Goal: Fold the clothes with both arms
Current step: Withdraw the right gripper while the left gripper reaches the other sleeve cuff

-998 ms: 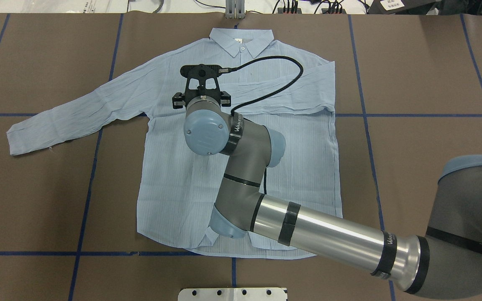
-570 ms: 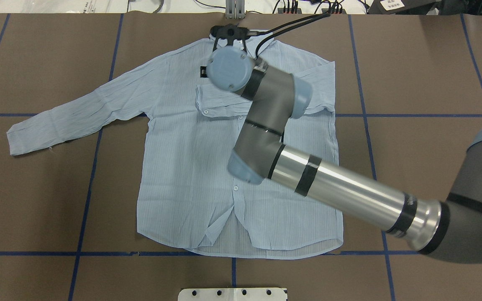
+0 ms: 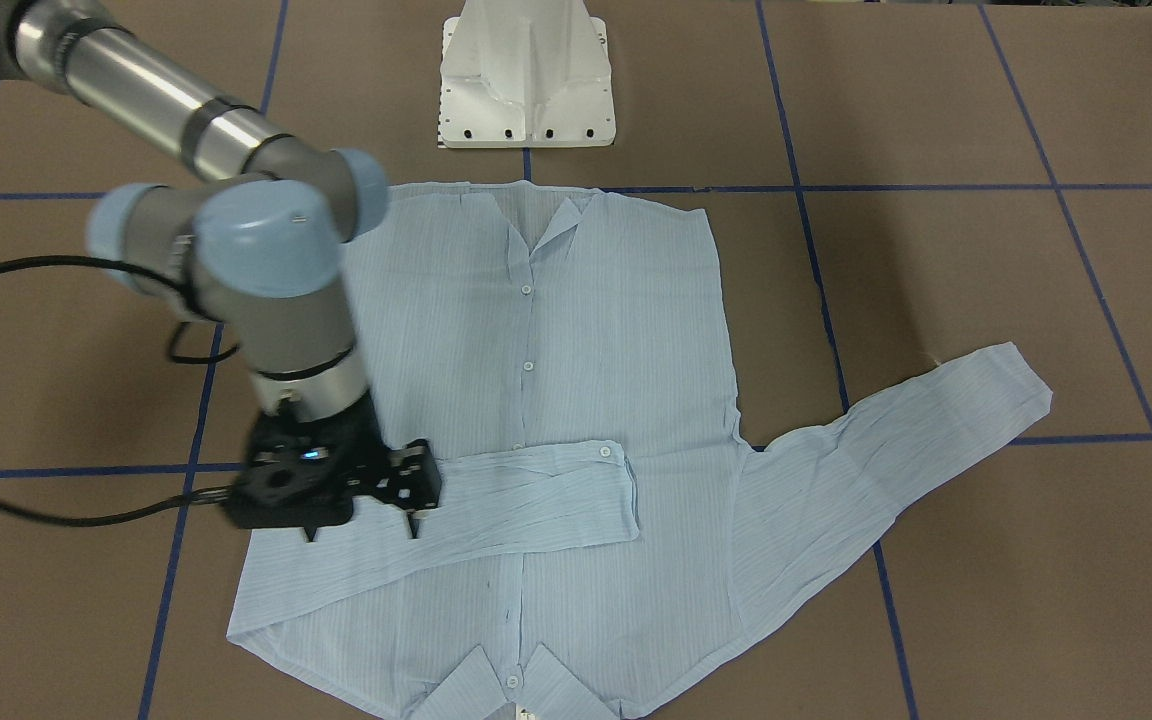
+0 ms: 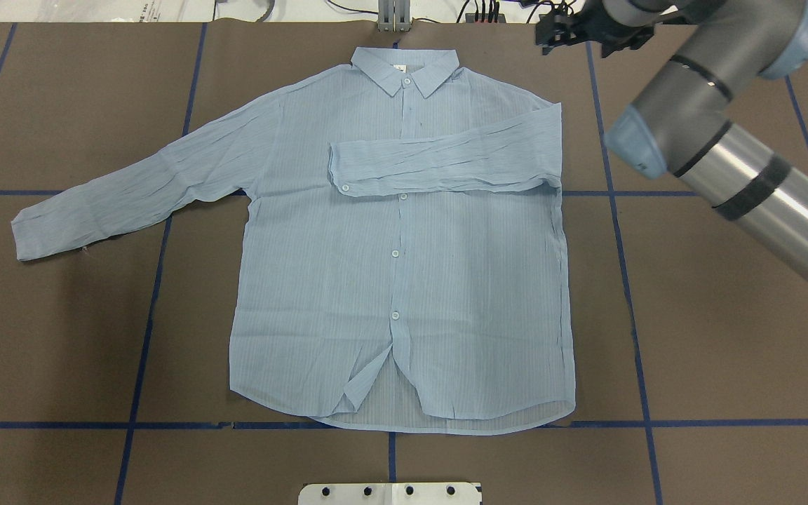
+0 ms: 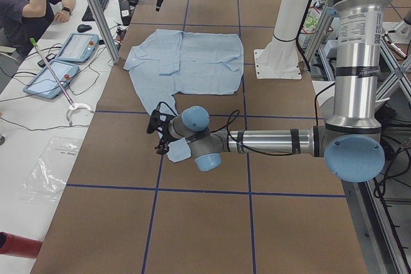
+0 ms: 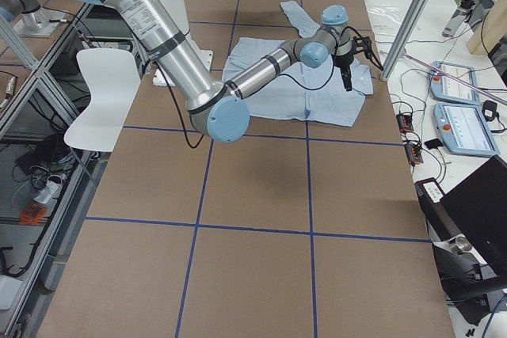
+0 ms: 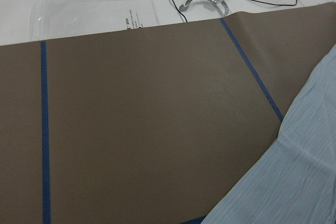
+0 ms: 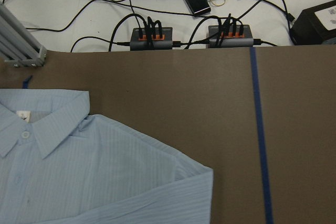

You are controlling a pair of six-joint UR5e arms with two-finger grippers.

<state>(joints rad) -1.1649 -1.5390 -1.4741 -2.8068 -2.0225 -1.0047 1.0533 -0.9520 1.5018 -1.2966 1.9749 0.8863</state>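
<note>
- Your right arm (image 4: 762, 175) has swung off the shirt (image 4: 404, 280) since a moment ago, when its wrist sat over the collar (image 4: 404, 66). The shirt itself has not shifted.
- You can see the right pincer (image 3: 363, 530) hanging above the cloth near the shoulder on the robot's right, its two fingers spread apart with nothing between them.
- You have the shirt lying flat and front up on the brown table (image 4: 726, 337), buttoned, with the collar on the far side from the robot and the hem toward the white base (image 3: 526, 80).
- One sleeve, the folded sleeve (image 4: 446, 158), lies across the chest, its cuff (image 4: 341, 175) just past the button line.
- Its other sleeve, the outstretched sleeve (image 4: 130, 189), lies flat on the table toward the robot's left.
- Your left pincer (image 5: 156, 134) is near that sleeve's end; its fingers are apart.
</note>
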